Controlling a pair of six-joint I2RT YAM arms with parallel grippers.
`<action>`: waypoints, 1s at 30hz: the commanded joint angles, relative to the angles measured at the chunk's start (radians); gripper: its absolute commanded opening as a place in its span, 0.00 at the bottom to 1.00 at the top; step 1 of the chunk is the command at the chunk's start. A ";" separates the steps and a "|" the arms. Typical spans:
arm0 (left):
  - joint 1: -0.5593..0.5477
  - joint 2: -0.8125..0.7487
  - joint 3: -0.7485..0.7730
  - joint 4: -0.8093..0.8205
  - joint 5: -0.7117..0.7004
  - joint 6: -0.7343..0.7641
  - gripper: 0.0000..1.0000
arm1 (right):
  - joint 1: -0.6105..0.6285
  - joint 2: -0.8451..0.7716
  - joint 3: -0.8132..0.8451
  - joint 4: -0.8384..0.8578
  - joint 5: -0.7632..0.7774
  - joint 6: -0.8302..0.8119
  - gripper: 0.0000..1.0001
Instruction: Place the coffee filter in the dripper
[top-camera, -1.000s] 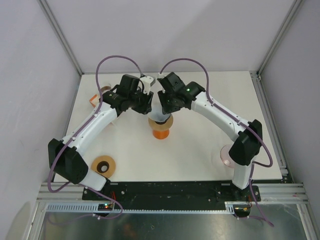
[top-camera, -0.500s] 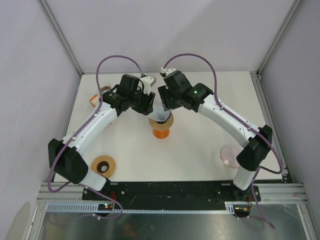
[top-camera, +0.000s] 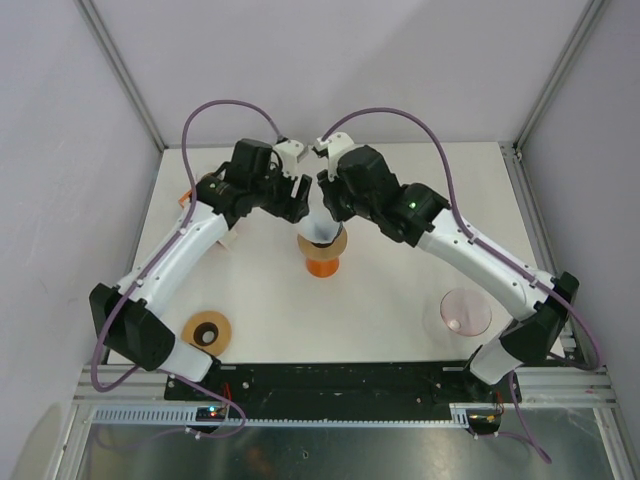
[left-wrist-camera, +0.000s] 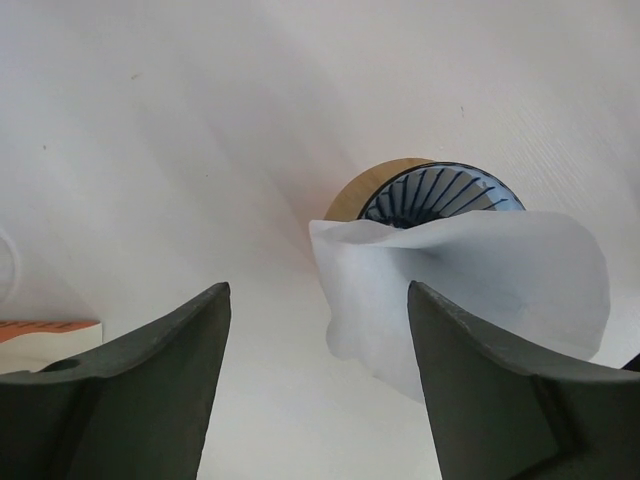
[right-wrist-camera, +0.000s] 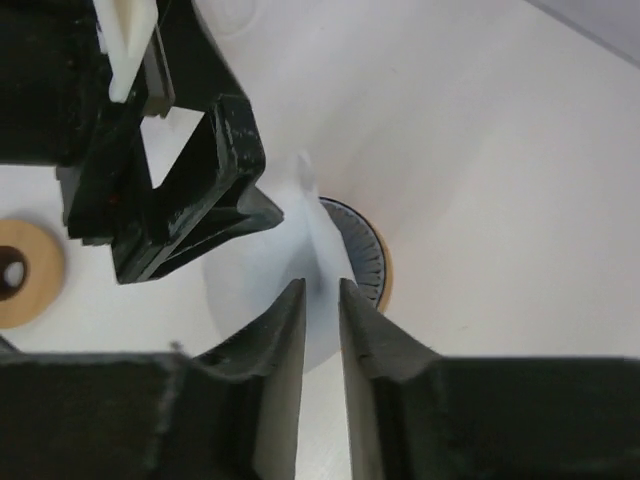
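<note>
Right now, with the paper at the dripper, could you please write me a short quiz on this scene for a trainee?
1. True or false: the coffee filter is fully seated inside the dripper.
2. Fill in: the left gripper is ____ and holds nothing.
3. Which one pinches the coffee filter? A) the left gripper B) the right gripper C) neither
Key: 1 false, it hangs crumpled over the rim; 2 open; 3 C.

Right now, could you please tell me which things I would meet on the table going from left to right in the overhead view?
Wooden ring → dripper → pink dish.
</note>
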 joint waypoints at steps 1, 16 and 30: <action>0.068 -0.059 0.061 0.016 0.026 0.006 0.77 | 0.005 -0.030 -0.035 0.072 -0.126 -0.041 0.15; 0.268 -0.084 0.007 0.016 0.144 -0.007 0.81 | 0.022 0.264 0.182 -0.201 -0.054 -0.069 0.00; 0.276 -0.083 -0.010 0.015 0.151 -0.001 0.82 | 0.011 0.478 0.325 -0.355 -0.066 -0.060 0.00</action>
